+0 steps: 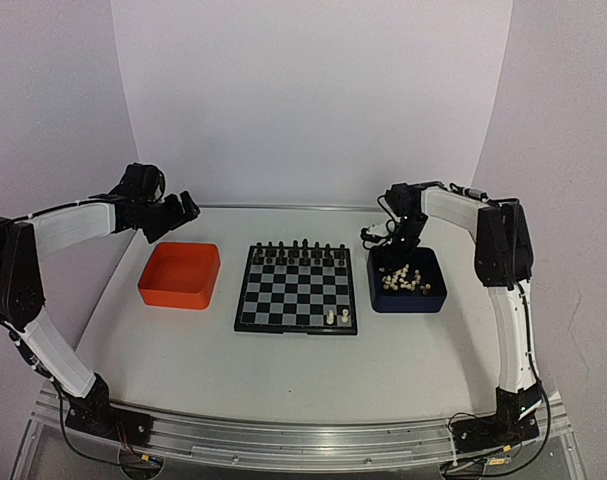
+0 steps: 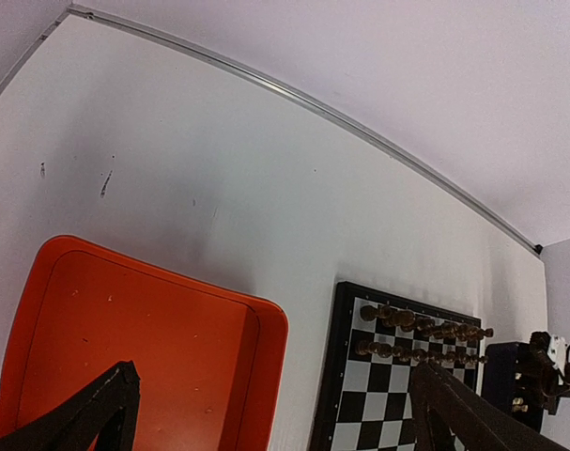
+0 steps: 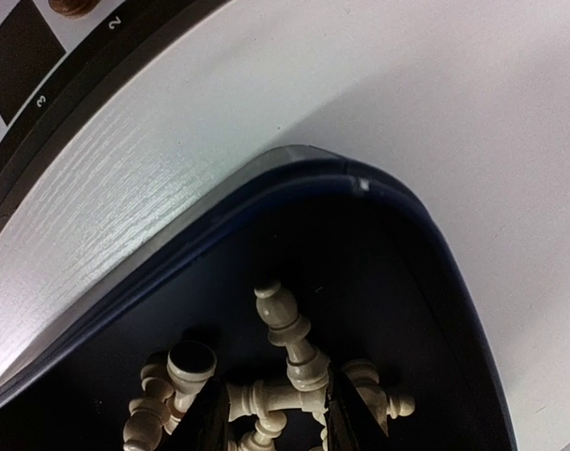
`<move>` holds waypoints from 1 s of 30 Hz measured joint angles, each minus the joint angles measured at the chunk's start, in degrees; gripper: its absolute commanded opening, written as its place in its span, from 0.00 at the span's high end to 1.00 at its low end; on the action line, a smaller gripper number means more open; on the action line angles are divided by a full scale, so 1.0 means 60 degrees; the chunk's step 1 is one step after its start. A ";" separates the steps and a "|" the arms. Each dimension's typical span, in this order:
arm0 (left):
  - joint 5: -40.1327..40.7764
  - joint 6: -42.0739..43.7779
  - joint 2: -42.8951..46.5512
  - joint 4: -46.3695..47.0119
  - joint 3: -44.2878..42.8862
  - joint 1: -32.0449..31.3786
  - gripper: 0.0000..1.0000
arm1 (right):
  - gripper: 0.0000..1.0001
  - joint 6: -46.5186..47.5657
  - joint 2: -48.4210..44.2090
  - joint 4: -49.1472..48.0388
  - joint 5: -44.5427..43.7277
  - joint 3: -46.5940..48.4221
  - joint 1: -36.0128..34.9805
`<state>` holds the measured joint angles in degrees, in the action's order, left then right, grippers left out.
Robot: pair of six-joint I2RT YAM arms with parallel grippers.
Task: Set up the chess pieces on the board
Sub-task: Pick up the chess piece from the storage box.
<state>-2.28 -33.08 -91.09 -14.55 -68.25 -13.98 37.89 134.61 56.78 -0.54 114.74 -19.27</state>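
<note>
Heaped in a tray directly under the right jaws: chess pieces, one lying crosswise between the tips. Just left of those jaws, the board on the desk, with two more near its front edge and a second set of figures along its far rows. Beneath the left jaws, another tray, left of the board.

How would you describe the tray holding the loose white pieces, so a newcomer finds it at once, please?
Find the board in the middle of the table. The dark blue tray sits just beyond its right edge. Unlike the orange tray on the left, it holds a heap of cream-white chess pieces.
</note>
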 measured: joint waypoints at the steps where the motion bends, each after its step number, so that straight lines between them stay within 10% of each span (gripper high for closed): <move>1: 0.0006 0.0000 0.0010 0.0000 0.0000 -0.0009 0.00 | 0.68 0.0015 0.0029 -0.0005 -0.0006 0.0000 0.0000; 30: 0.0160 0.0012 0.0062 -0.0262 -0.0058 -0.0047 0.00 | 0.71 0.0335 0.0120 -0.0809 -0.0269 -0.0466 -0.0003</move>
<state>-1.32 -33.01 -90.72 -16.12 -68.60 -14.26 39.90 135.33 51.93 -2.15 111.94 -19.28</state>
